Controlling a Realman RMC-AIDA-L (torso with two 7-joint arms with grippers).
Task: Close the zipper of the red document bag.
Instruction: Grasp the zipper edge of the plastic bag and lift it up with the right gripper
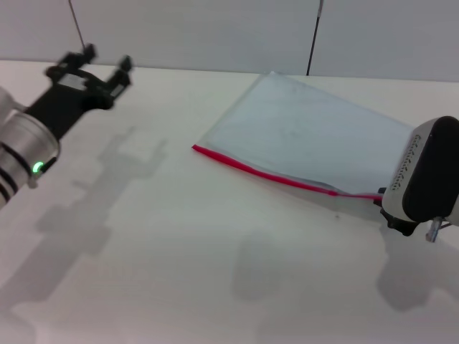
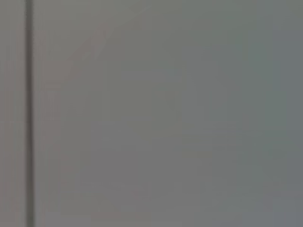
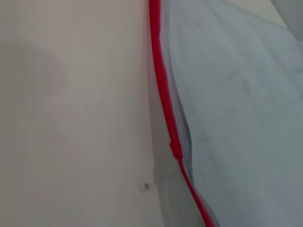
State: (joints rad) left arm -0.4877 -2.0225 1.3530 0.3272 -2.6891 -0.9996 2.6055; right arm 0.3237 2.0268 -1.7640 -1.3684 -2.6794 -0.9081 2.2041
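The red document bag (image 1: 308, 132), a flat translucent pale blue-grey sleeve, lies on the white table (image 1: 179, 236) right of centre. Its zipper (image 1: 265, 172) is the thin red strip along the long edge nearest me. My right gripper (image 1: 401, 215) hovers at the right end of that strip, under its white and black wrist housing. In the right wrist view the zipper (image 3: 163, 94) runs down beside the bag (image 3: 236, 118), with a small red knot (image 3: 176, 149) on it. My left gripper (image 1: 106, 59) is raised at the far left, open and holding nothing, well away from the bag.
Grey wall panels (image 1: 193, 32) with dark vertical seams stand just behind the table's back edge. The left wrist view shows only a grey panel (image 2: 165, 113) with one dark seam (image 2: 29, 113). A tiny dark speck (image 3: 146, 186) lies on the table near the zipper.
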